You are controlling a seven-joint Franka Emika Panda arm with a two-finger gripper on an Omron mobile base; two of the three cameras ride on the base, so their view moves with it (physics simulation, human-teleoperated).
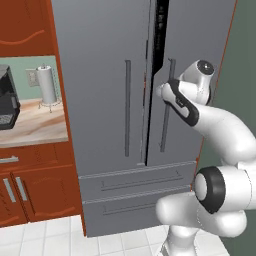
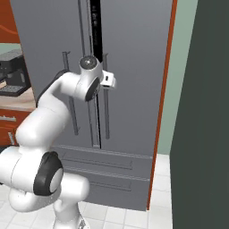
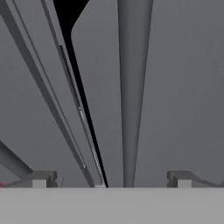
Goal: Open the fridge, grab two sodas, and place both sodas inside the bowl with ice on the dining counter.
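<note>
Two grey fridge [image 1: 107, 100] doors — shut.

The fridge [image 1: 110, 100] top is cut off; the arm hides part of its right handle [image 1: 165, 125].

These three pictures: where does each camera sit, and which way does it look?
Left base view: behind the arm's left, facing the fridge; the white arm rises lower right.
Right base view: behind the arm's right, facing the same fridge; the arm rises lower left.
Hand view: on the hand, looking along the open gripper at the right door's handle; two fingers show.
Both base views share fridge, handle and arm.
</note>
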